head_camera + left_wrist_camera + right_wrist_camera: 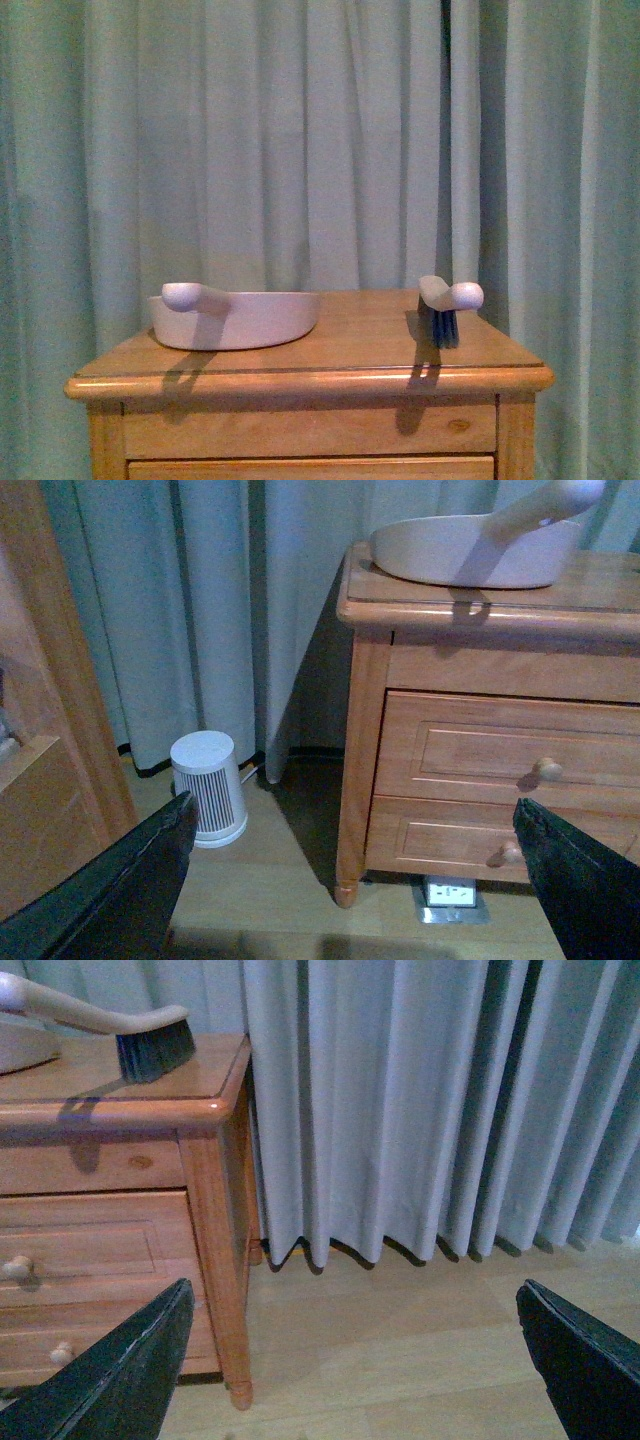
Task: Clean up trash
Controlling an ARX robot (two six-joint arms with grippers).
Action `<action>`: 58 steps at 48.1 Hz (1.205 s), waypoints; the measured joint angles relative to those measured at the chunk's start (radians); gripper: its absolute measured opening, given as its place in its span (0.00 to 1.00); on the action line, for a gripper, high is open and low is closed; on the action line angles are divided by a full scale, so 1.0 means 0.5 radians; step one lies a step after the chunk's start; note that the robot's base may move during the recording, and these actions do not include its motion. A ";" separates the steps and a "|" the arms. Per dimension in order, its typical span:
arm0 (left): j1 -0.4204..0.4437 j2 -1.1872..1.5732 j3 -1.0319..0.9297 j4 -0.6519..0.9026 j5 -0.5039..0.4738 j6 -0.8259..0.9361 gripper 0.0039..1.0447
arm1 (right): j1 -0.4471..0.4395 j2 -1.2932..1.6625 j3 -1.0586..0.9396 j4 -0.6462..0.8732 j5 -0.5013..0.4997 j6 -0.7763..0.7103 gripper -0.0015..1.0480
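Note:
The trash is out of view in every frame. A pinkish-beige dustpan (235, 316) lies on the left part of the wooden dresser top (370, 340), also seen in the left wrist view as the dustpan (470, 550). A hand brush (445, 305) with dark bristles stands on the right part; the right wrist view shows the brush (130, 1035) near the dresser's corner. My left gripper (350, 880) hangs open low over the floor, in front of the dresser's drawers. My right gripper (350, 1360) is open above bare floor, beside the dresser's right leg. Neither holds anything.
Pale green curtains (320, 140) hang behind the dresser. A small white heater (208, 788) stands on the floor left of the dresser. A floor socket (450, 895) sits under the drawers (500, 780). A wooden piece of furniture (45, 730) stands at the left.

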 joint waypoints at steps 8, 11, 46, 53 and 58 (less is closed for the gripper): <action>0.000 0.000 0.000 0.000 0.004 0.001 0.93 | 0.000 0.000 0.000 0.000 0.000 0.001 0.93; 0.001 0.000 0.000 0.000 0.004 0.001 0.93 | 0.000 0.000 0.000 0.000 -0.001 0.001 0.93; 0.022 0.378 0.163 -0.182 0.022 -0.280 0.93 | 0.000 0.000 0.000 0.000 -0.002 0.001 0.93; -0.123 1.268 0.749 -0.029 -0.032 -0.267 0.93 | 0.000 0.000 0.000 0.000 0.000 0.001 0.93; -0.400 1.896 1.375 -0.240 -0.127 -0.196 0.93 | 0.000 0.000 0.000 0.000 0.000 0.001 0.93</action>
